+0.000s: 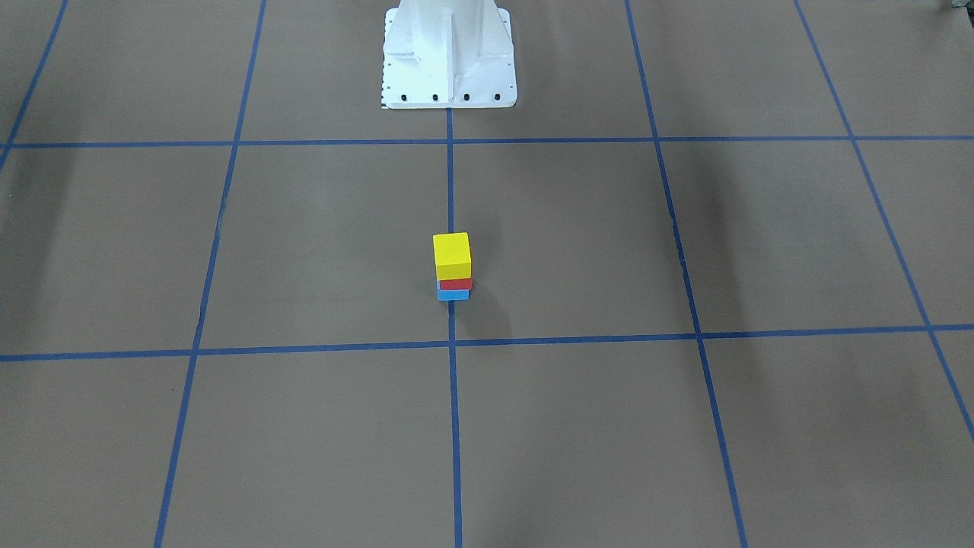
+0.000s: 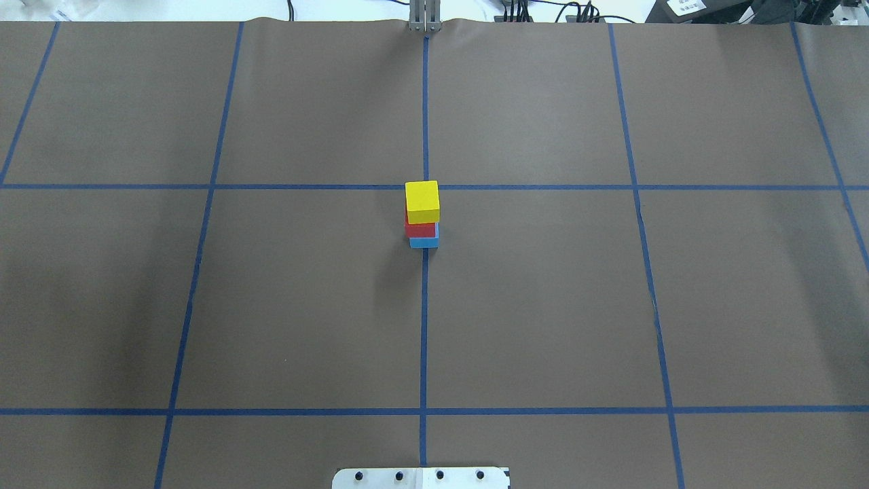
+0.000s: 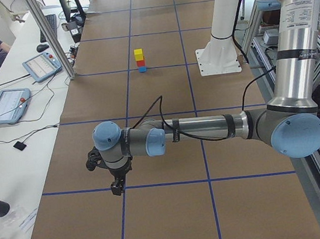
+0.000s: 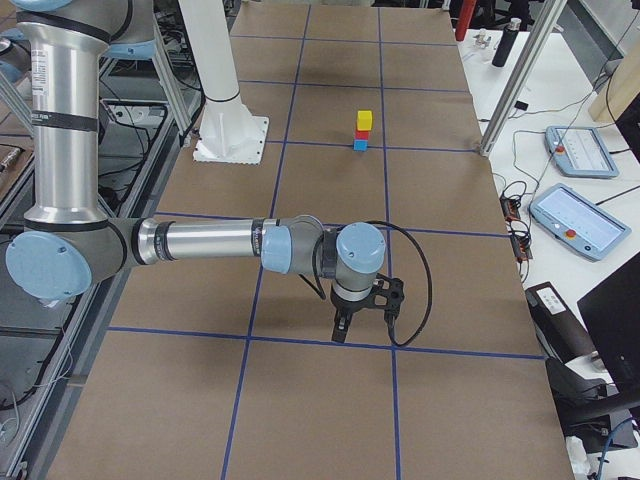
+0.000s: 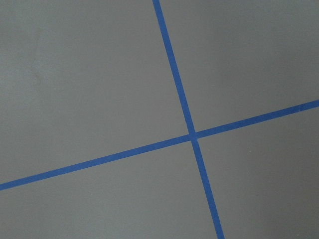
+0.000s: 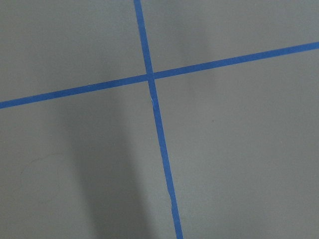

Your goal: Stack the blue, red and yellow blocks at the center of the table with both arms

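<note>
Blue block [image 2: 424, 242], red block [image 2: 415, 229] and yellow block [image 2: 421, 200] are being observed stacked mid-frame on the surface [image 2: 271, 305], well apart from left pincer [image 3: 117, 187] and right pincer [image 4: 341, 330] alike; the right one is open, while open or closed cannot be told for the left.

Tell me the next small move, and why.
Probably none; the stack looks done. The yellow block sits on the red block, that on the blue block, on the centre tape line. Leave the left gripper and right gripper parked, far away.
</note>
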Available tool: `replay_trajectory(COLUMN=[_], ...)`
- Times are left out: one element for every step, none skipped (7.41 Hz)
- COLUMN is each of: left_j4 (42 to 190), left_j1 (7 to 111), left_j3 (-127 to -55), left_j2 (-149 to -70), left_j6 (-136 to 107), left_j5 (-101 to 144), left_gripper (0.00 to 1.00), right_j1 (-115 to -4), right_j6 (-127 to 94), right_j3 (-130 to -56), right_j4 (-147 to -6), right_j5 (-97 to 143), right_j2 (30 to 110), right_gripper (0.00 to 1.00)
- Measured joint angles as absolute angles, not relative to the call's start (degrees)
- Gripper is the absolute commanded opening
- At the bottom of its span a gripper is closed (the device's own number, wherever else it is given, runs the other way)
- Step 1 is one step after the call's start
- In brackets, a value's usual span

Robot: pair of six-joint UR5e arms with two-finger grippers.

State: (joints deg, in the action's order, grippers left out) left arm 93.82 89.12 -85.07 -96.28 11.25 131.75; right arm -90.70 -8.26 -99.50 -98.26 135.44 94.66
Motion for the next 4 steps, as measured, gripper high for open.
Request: replay_trajectory(left_j4=[93.82, 93.84, 93.86, 93.91], left_j1=[89.12, 89.12, 89.12, 89.12], left_j3=[-85.05, -84.97, -84.91, -84.97], left_j2=[-96.28, -96.28, -96.19, -95.72], left_j6=[11.25, 11.25, 11.25, 11.29], left_j5=[131.75, 131.75, 131.75, 131.75], left_gripper=[1.0, 1.0, 1.0, 1.0], right_j1=[-90.7, -90.7, -90.7, -90.7], right_j6=[-8.26, -8.26, -8.26, -8.26], right_j3=[-99.92, -100.21, -100.36, -100.41], right_j4=[-98.24, -98.22, -98.23, -98.2], right_j5=[135.49, 135.53, 135.58, 135.6], right_j2=[95.03, 95.19, 95.22, 95.16], right_gripper=[0.99, 0.99, 0.99, 0.99])
